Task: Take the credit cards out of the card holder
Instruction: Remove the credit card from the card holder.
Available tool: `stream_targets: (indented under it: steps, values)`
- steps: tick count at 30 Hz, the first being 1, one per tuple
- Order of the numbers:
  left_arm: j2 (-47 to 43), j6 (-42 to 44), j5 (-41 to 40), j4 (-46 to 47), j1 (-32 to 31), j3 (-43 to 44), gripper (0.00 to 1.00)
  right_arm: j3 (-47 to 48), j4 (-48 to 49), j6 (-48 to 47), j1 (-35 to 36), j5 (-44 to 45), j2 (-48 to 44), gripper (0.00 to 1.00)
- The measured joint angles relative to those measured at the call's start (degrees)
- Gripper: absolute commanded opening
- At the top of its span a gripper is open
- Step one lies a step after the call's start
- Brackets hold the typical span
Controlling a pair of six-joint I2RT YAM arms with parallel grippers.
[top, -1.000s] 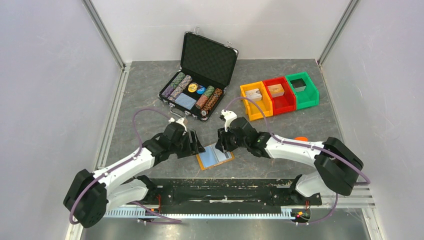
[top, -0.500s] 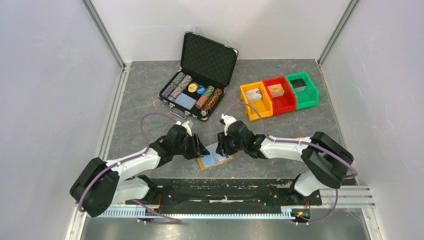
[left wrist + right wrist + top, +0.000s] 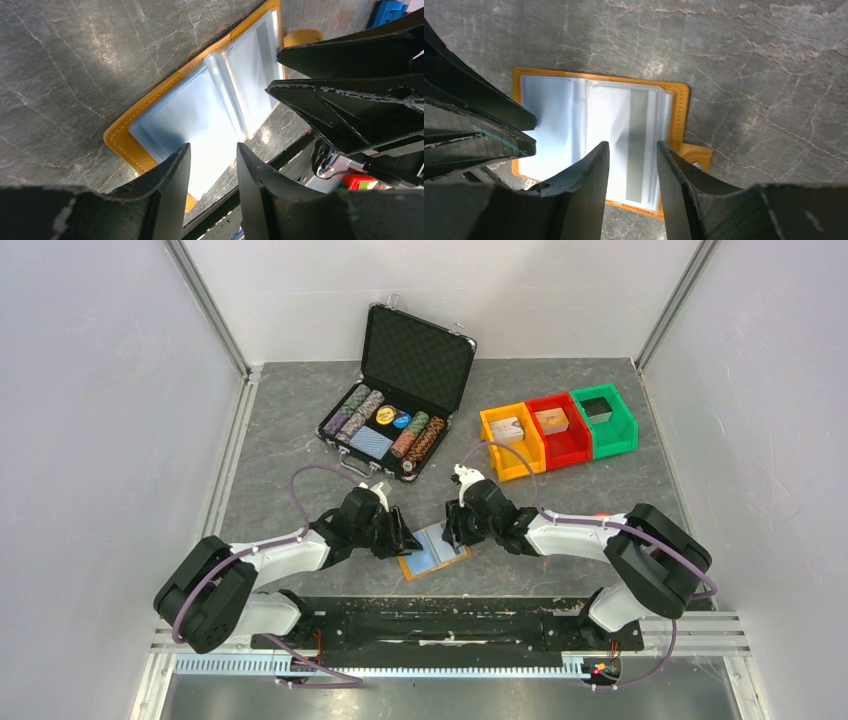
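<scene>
The orange card holder lies open and flat on the grey table near the front edge. Its clear sleeves hold a light blue card and a pale card with a grey stripe. My left gripper is open over the holder's left half, its tips just above the blue card. My right gripper is open over the right half, its tips just above the striped card. The holder's orange rim and snap tab show in the right wrist view. Neither gripper holds anything.
An open black chip case with chips and a blue patterned deck stands at the back. Orange, red and green bins stand at the back right. The black base rail runs just in front of the holder.
Both grippers have shifted slightly to the right over the card holder and come lower. The holder has stayed in place, open.
</scene>
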Motion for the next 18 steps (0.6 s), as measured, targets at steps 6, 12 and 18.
stream_targets:
  steps: [6, 12, 18]
  values:
    - [1.01, 0.00, 0.00, 0.07, 0.04, 0.55, 0.46, -1.20, 0.63, 0.02, -1.09, -1.84, -0.33, 0.41]
    - [0.98, 0.00, 0.00, 0.07, 0.04, 0.55, 0.45, -2.89, 2.78, 0.33, -2.05, -4.61, -0.87, 0.37]
    - [1.01, 0.00, 0.00, 0.04, 0.04, 0.55, 0.45, -5.18, 6.01, 1.73, -3.61, -7.98, -1.40, 0.31]
